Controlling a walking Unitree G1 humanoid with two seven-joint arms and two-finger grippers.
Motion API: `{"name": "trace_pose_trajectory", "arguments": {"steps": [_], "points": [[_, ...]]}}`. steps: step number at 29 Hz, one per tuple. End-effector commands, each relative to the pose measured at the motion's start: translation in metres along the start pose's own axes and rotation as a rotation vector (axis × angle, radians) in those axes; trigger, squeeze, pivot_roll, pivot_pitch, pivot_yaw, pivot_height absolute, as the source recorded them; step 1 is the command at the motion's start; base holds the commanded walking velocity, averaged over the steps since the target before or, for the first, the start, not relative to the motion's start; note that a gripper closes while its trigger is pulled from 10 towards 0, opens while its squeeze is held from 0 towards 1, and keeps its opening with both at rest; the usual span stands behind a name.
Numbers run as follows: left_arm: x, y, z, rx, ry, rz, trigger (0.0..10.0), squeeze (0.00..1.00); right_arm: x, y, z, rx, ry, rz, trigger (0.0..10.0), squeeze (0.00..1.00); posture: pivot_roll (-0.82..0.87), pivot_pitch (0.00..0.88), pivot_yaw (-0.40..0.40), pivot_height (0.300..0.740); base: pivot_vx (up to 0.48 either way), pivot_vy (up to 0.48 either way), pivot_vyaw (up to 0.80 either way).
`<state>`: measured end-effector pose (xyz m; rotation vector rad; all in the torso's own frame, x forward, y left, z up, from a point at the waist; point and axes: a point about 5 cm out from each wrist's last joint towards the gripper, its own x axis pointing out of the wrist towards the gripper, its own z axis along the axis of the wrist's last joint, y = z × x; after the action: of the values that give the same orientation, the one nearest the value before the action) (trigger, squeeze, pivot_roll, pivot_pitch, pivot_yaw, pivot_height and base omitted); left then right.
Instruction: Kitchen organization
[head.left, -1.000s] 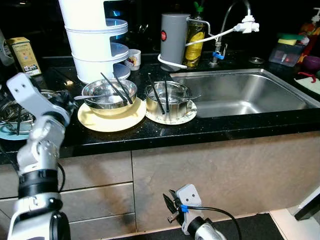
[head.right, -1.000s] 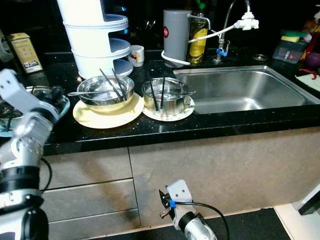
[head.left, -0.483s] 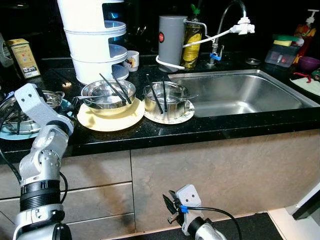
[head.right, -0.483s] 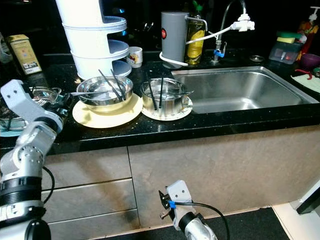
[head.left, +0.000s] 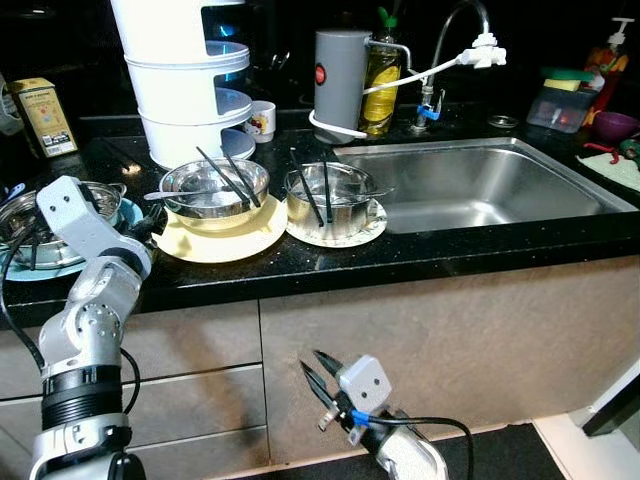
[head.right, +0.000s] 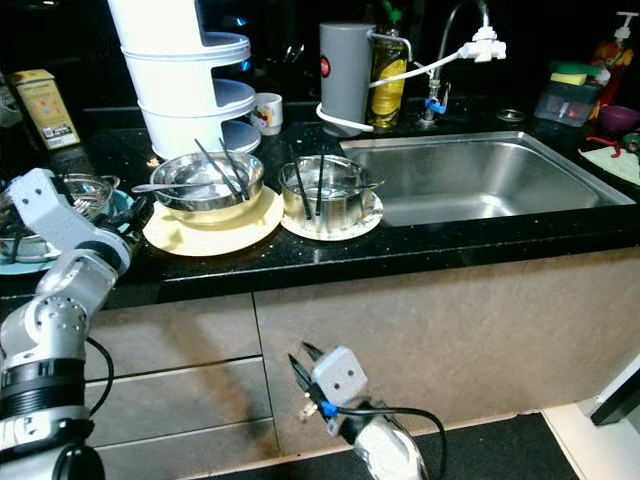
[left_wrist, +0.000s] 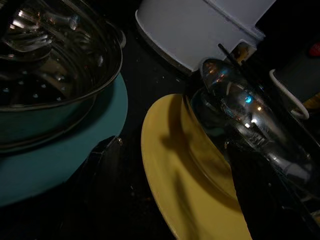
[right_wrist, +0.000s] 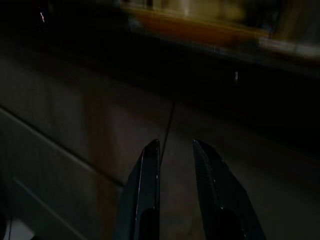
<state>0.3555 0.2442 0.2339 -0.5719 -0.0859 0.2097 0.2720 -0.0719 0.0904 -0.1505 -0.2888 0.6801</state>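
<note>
A steel bowl (head.left: 215, 187) holding chopsticks and a spoon sits on a yellow plate (head.left: 215, 243) on the black counter. Beside it on the right, a second steel bowl (head.left: 335, 195) with chopsticks rests on a white patterned plate (head.left: 372, 228). My left gripper (head.left: 150, 222) is open at the yellow plate's left edge, low over the counter. In the left wrist view the yellow plate (left_wrist: 180, 165) lies between its spread fingers (left_wrist: 102, 170). My right gripper (head.left: 310, 360) hangs low in front of the cabinet, open by a narrow gap with nothing in it (right_wrist: 175, 142).
A steel strainer pot (head.left: 40, 210) on a teal plate (left_wrist: 60, 160) stands left of the yellow plate. A white tiered rack (head.left: 185, 80), small cup (head.left: 262, 120), grey kettle (head.left: 338, 70) and oil bottle (head.left: 380, 75) line the back. The steel sink (head.left: 480, 185) is to the right.
My left gripper has come down and forward to the yellow plate's edge. My right gripper has risen, shifted left and tilted its fingers upward. The camera moved slightly.
</note>
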Motion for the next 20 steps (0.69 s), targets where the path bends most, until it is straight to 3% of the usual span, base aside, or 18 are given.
{"name": "trace_pose_trajectory", "arguments": {"steps": [1, 5, 6, 10, 13, 20], "points": [[0.001, -0.001, -0.006, -0.017, 0.039, 0.008, 10.0, 0.00, 0.011, -0.002, 0.021, -0.001, -0.086, -0.003, 10.0, 0.00, -0.03, 0.091, 0.003, 0.740, 0.000, 0.000, 0.00], [0.002, -0.002, -0.008, 0.003, 0.061, -0.001, 10.0, 0.00, 0.020, -0.005, 0.034, -0.031, -0.118, -0.006, 10.0, 0.00, -0.03, 0.092, 0.008, 0.740, 0.000, 0.000, 0.00], [0.004, -0.006, -0.009, -0.006, 0.066, -0.021, 10.0, 0.00, 0.030, -0.009, 0.045, -0.060, -0.138, -0.010, 10.0, 0.00, -0.03, 0.093, 0.009, 0.740, 0.000, 0.000, 0.00], [0.005, -0.009, -0.008, -0.014, 0.063, -0.031, 10.0, 0.00, 0.033, -0.010, 0.048, -0.066, -0.147, -0.012, 10.0, 0.00, -0.03, 0.093, 0.007, 0.740, 0.000, 0.000, 0.00], [0.012, -0.021, -0.001, -0.081, 0.036, -0.090, 10.0, 0.00, 0.036, -0.012, 0.053, -0.063, -0.159, -0.011, 10.0, 0.00, -0.02, 0.094, 0.001, 0.740, 0.000, 0.000, 0.00], [0.024, -0.038, 0.006, -0.133, 0.023, -0.148, 10.0, 0.00, 0.034, -0.012, 0.055, -0.057, -0.137, -0.012, 10.0, 0.00, -0.02, 0.098, 0.012, 0.740, 0.000, 0.000, 0.00]]}}
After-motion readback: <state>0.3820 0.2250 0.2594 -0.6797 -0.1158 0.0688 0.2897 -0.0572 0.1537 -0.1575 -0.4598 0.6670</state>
